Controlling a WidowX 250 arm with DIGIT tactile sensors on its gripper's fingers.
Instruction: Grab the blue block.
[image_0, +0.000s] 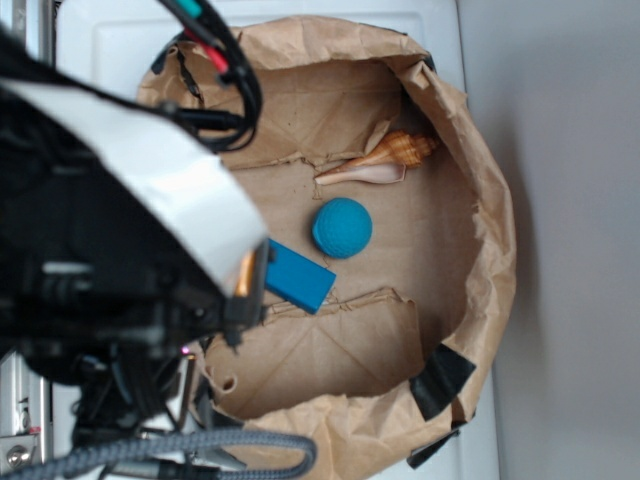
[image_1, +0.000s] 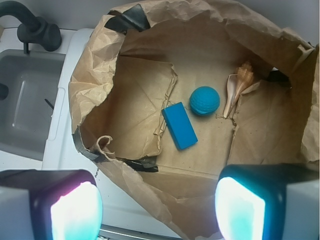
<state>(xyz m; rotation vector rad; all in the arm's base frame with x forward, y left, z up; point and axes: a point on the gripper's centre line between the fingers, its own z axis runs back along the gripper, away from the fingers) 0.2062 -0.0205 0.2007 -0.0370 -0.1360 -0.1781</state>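
Largest item: the brown paper nest (image_1: 125, 60), a crumpled, torn bag spread into a walled bowl, patched with black tape (image_1: 131, 19) at the rim; it rests on a white counter (image_1: 62, 145). Beside it, in the wrist view, a grey sink basin (image_1: 25, 100) with a black faucet (image_1: 32, 25) at its far corner. Next, my arm (image_0: 90, 240), a black mass with a white band and cabling, filling the left of the exterior view and hiding part of the nest. My gripper (image_1: 157, 210): two fingers (image_1: 75, 210) glowing pale teal at the bottom edge of the wrist view, set wide apart, nothing between them, raised above the near wall of the nest. The blue block (image_1: 180, 125): a flat bright blue brick lying on the paper floor, long axis slanted, ahead of my fingers and between their lines, well apart from them; in the exterior view one end of it (image_0: 300, 277) sits just beside my arm's edge. The seashell (image_1: 237, 87), tan and pinkish, spired, lies by the far wall. The teal ball (image_1: 204, 100), round and dimpled, sits just beside the block's far end, between block and seashell.
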